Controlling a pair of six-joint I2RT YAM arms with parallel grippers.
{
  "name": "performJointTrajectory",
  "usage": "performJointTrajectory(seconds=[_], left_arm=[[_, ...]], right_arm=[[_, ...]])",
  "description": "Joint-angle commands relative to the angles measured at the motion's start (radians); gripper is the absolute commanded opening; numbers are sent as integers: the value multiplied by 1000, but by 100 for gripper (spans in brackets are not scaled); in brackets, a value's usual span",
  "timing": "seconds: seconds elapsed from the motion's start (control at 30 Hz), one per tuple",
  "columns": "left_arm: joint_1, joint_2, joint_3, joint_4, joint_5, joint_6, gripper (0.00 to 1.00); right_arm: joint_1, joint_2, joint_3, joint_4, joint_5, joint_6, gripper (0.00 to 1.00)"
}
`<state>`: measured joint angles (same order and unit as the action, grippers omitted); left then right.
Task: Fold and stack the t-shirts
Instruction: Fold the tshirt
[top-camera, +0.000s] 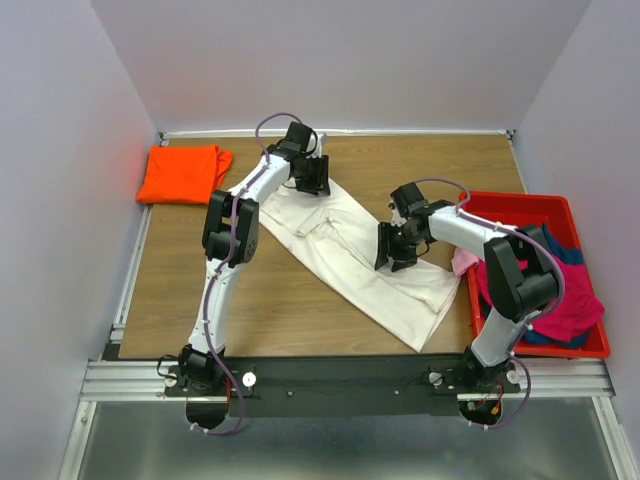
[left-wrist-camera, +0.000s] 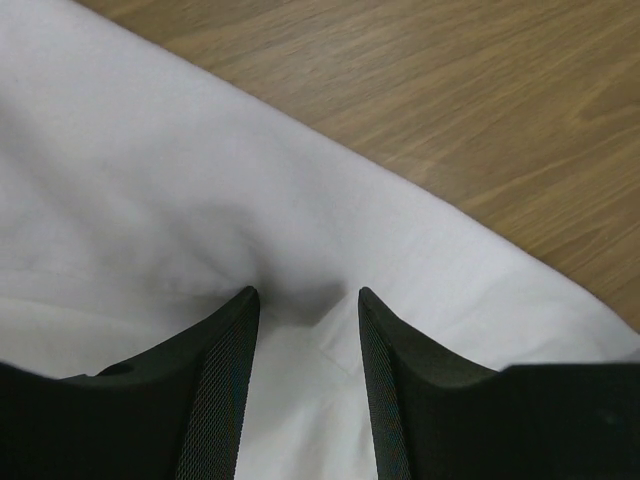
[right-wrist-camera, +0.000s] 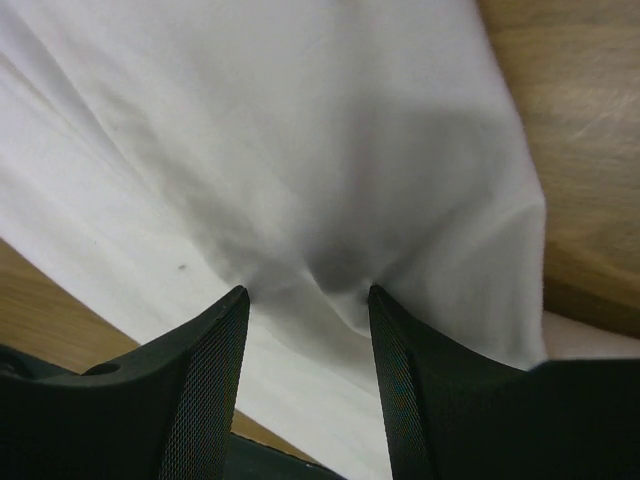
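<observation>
The cream-white t-shirt (top-camera: 345, 250) lies as a long diagonal strip across the middle of the table. My left gripper (top-camera: 312, 186) is down on its far left end; in the left wrist view my gripper (left-wrist-camera: 308, 292) has its jaws a little apart, tips pressed into the cloth (left-wrist-camera: 200, 180), with a pucker between them. My right gripper (top-camera: 396, 262) is on the shirt's right edge; in the right wrist view my gripper (right-wrist-camera: 308, 290) stands the same way on the cloth (right-wrist-camera: 300, 130). The orange t-shirt (top-camera: 183, 173) lies folded at the far left.
A red plastic bin (top-camera: 515, 198) at the right edge holds magenta (top-camera: 572, 312) and dark blue (top-camera: 568, 246) shirts; a pale pink one (top-camera: 463, 263) hangs over its left wall. Grey walls enclose the table on three sides.
</observation>
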<state>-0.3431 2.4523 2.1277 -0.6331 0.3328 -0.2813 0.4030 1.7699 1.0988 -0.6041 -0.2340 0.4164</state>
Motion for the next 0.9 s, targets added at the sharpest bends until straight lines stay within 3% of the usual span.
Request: performJointTrajectory(seconds=[0.0, 0.27, 0.43, 0.6, 0.77, 0.87], left_arm=[[-10, 30, 46, 61, 78, -10, 52], [-14, -149, 58, 145, 39, -64, 54], [-11, -229, 11, 84, 23, -88, 55], [-11, -346, -214, 46, 21, -94, 55], [-8, -418, -467, 123, 77, -131, 55], [-5, -417, -538, 151, 101, -141, 55]], right_arm=[[26, -73, -19, -40, -48, 59, 58], [25, -121, 133, -94, 19, 13, 59], [26, -72, 158, -115, 32, -34, 59], [26, -70, 93, -117, 7, -67, 59], [26, -87, 23, -115, -19, -93, 59], [26, -87, -14, -115, -19, -108, 59]])
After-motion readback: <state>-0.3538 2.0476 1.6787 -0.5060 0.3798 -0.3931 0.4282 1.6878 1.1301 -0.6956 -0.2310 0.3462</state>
